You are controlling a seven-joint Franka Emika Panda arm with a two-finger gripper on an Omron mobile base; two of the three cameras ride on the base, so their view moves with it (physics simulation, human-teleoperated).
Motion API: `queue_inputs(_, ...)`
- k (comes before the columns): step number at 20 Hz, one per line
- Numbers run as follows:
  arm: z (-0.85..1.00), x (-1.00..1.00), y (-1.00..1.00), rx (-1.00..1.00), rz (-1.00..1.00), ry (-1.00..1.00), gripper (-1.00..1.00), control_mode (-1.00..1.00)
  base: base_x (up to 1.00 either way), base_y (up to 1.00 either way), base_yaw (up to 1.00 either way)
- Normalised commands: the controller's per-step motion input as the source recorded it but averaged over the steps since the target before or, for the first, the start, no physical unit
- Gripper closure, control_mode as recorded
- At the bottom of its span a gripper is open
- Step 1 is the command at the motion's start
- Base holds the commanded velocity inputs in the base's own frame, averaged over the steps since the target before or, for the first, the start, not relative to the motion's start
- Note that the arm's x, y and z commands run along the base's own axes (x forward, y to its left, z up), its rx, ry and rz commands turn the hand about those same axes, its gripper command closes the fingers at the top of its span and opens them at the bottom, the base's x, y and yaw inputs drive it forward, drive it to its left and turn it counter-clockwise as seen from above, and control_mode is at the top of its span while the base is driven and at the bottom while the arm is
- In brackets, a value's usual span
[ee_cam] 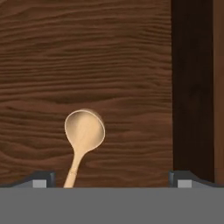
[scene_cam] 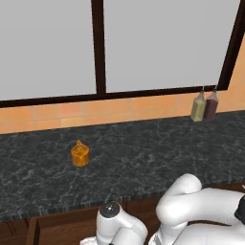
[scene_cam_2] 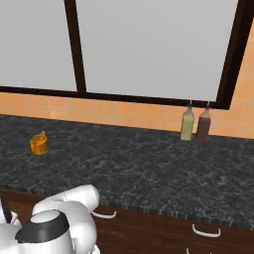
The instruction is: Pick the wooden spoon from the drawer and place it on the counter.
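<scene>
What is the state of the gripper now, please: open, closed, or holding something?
Gripper: open and holding nothing; the wooden spoon lies between its fingertips on the drawer floor.

- A small light-tan wooden spoon (ee_cam: 84, 135) with a round bowl and thin straight handle lies on the dark reddish-brown wood-grain floor of the drawer (ee_cam: 87, 57), bowl hollow facing up.
- Its handle runs down to the bottom of the view, slightly left of the bowl.
- The two dark fingertips of the gripper (ee_cam: 112, 179) stand wide apart, the handle between them, nearer the left tip.
- A darker upright drawer wall (ee_cam: 192, 87) runs along the right.
</scene>
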Motion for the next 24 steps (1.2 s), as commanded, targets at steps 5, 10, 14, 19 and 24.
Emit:
queue_inputs(5,-0.05,0.31,0.09,-0.01,0.00,-0.01,-1.00,-1.00,0.00,0.00,0.00)
queue_inputs(10,-0.03,0.07,0.26,-0.03,0.00,0.00,-1.00,-1.00,0.00,0.00,0.00)
queue_inputs(14,-0.03,0.04,0.29,-0.04,0.00,0.00,-1.00,-1.00,0.00,0.00,0.00)
queue_inputs(19,-0.18,0.10,0.22,-0.04,0.00,0.00,-1.00,-1.00,0.00,0.00,0.00)
queue_inputs(24,-0.25,0.03,0.12,-0.02,0.00,0.00,-1.00,-1.00,0.00,0.00,0.00)
